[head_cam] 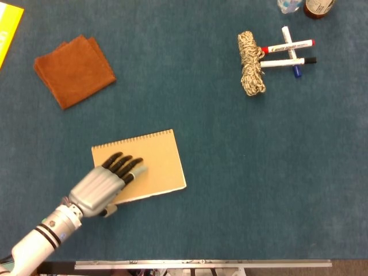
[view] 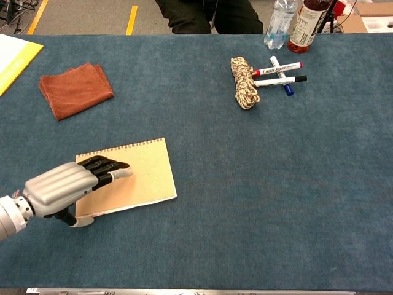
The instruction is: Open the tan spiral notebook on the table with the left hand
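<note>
The tan spiral notebook point(head_cam: 155, 164) point(view: 144, 175) lies closed and flat on the blue table, its wire spine along the far edge. My left hand point(head_cam: 100, 187) point(view: 61, 186) rests palm down on the notebook's left part, dark fingers point(head_cam: 122, 165) stretched flat on the cover. The thumb point(view: 80, 221) sits off the near edge, at the left corner. Nothing is gripped. My right hand is in neither view.
A folded brown cloth point(head_cam: 73, 69) lies at the far left, with a yellow sheet point(head_cam: 7, 26) at the corner. A rope bundle point(head_cam: 252, 71) and markers point(head_cam: 287, 52) sit at the far right, bottles point(view: 295, 21) behind them.
</note>
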Controlling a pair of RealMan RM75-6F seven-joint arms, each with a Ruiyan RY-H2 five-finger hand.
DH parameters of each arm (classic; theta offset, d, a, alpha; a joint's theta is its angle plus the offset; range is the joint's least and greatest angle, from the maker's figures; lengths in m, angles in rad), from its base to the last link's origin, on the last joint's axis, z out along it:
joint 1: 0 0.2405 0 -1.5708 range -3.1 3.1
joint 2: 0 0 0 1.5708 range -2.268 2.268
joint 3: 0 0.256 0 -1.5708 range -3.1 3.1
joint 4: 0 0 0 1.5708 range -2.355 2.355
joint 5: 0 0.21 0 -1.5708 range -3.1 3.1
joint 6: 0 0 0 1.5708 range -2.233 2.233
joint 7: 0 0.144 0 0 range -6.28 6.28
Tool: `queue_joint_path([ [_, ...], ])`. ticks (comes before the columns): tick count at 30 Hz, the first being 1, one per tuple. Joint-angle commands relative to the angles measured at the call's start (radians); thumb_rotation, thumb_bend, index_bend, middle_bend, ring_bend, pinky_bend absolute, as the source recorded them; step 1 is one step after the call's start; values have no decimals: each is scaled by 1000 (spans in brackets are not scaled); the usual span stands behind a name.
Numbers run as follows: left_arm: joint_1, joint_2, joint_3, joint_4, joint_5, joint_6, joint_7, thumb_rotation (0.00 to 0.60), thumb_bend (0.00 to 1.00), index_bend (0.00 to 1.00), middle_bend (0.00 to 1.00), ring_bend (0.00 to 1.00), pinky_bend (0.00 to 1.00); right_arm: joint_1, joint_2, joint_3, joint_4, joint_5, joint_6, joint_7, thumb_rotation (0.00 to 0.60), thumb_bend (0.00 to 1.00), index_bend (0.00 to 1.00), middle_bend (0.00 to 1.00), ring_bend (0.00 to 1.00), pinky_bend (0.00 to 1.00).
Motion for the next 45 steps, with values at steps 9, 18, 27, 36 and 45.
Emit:
queue_joint_path([
  [9,-15,22,-81,79,-108,-14,-33,600,203,0,0,0,0,-1,-1,0,-7,-3,6,-7,600,186,259,241,150,280],
  [18,-46,8,-149,124,-177,-40,-56,600,203,0,0,0,0,-8,0,0,-13,-3,17,-9,600,186,258,242,151,280],
  [27,-105,-47,-235,191,-253,-76,-37,600,203,0,0,0,0,-23,7,-3,-14,-1,35,-6,600,186,258,242,151,280],
  [36,-124,-18,-282,153,-273,-38,-37,600,204,9,3,0,0,-30,6,-2,-6,-2,44,8,600,185,258,242,151,280],
  [45,-96,75,-274,38,-263,19,-53,600,204,314,299,180,0,-24,-1,0,9,-1,31,18,600,186,258,242,151,280],
])
